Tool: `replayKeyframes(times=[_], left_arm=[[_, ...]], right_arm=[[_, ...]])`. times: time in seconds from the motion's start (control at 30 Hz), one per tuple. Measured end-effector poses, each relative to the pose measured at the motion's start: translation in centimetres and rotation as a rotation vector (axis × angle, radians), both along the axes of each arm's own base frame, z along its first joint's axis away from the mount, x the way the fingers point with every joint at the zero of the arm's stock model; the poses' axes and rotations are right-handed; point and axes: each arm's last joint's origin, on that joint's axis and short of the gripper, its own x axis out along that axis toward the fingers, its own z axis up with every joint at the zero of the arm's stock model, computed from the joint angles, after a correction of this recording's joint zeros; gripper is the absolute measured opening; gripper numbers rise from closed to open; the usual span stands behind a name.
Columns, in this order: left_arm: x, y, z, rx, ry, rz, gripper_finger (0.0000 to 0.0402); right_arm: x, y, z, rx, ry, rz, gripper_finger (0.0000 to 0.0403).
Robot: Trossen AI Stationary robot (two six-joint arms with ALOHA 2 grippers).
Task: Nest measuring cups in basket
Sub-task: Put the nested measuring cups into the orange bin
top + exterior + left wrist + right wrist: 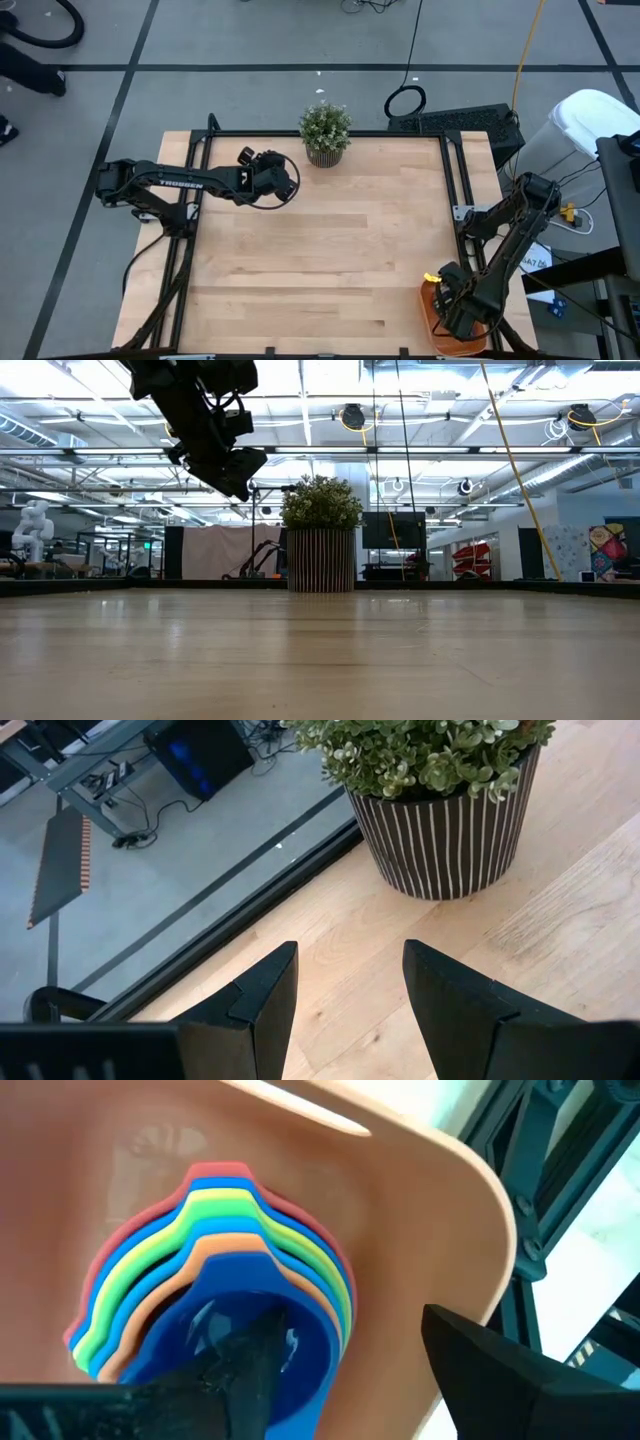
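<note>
Nesting glossy round measuring cups [215,1290], smooth orange basket [420,1190], right claw [370,1370] spread

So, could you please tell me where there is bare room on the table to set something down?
Bare wood runs from the potted plant and the left end effector down to the near edge. It is crowded only at the near right corner, where the right end effector sits in the orange basket.

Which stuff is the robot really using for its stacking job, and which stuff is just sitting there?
Part of the job:
- measuring cups, nested in a stack
- basket holding them, at the table's near right corner
- right tool, open, one finger inside the top blue cup

Just sitting there:
- potted plant at the table's far edge
- left tool, open, hovering near the plant
</note>
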Motion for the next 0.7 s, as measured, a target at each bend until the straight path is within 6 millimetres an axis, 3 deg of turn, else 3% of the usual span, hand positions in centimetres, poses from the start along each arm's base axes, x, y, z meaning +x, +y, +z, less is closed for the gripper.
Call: replayKeyframes(times=[0.7], left_arm=[[0.0, 0.0, 0.0, 0.001, 0.002, -0.002, 0.0186]], right_arm=[[-0.6, -1.2, 0.9, -0.031, 0.032, -0.014, 0.0233]])
